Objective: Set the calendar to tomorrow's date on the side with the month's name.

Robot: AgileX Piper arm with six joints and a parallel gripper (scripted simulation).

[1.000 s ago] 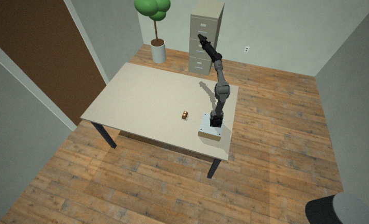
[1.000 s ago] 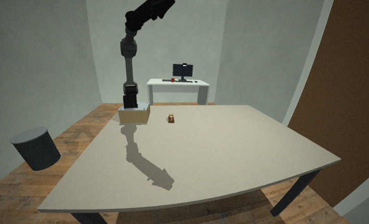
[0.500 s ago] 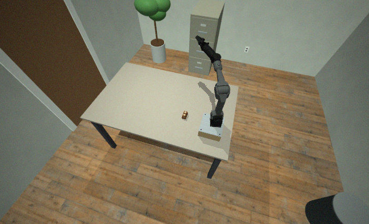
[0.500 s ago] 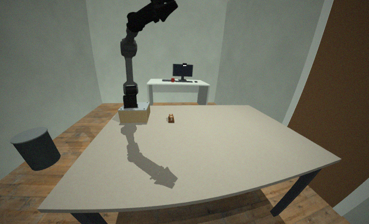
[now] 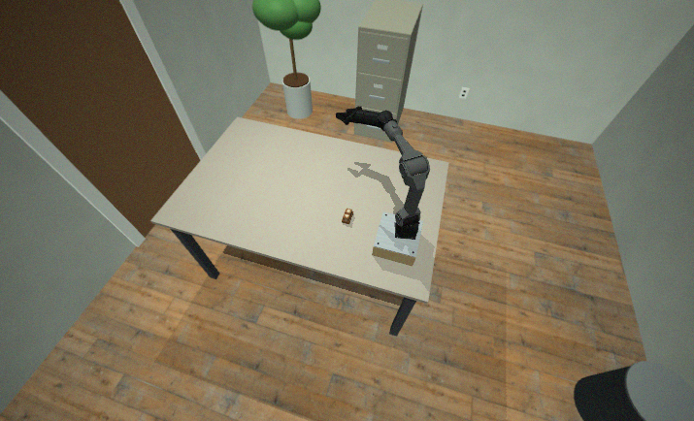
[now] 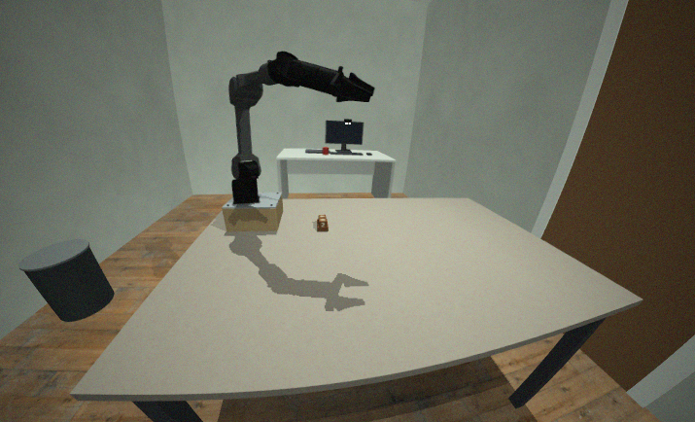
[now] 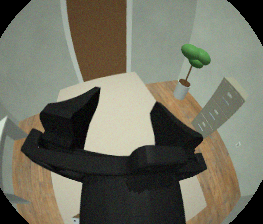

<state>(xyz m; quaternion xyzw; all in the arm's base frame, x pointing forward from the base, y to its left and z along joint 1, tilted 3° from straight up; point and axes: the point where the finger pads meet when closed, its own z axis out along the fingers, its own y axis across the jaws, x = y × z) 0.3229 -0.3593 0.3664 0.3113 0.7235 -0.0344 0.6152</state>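
The calendar (image 6: 323,223) stands on the desk (image 6: 444,272) just right of the arm's base (image 6: 274,223). The claw (image 6: 358,88), fully open and empty, hangs high above, so the calendar lies well below it, toward the base.

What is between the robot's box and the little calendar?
Nothing: only bare table lies between the base box and the calendar, seen in the exterior view.

You have one table (image 5: 265,172) with one small wooden calendar (image 5: 347,215) on it and one arm on a block base (image 5: 385,250). Far back stand one potted plant (image 5: 297,94) and one filing cabinet (image 5: 385,57); nearer, one dark bin (image 6: 67,280).
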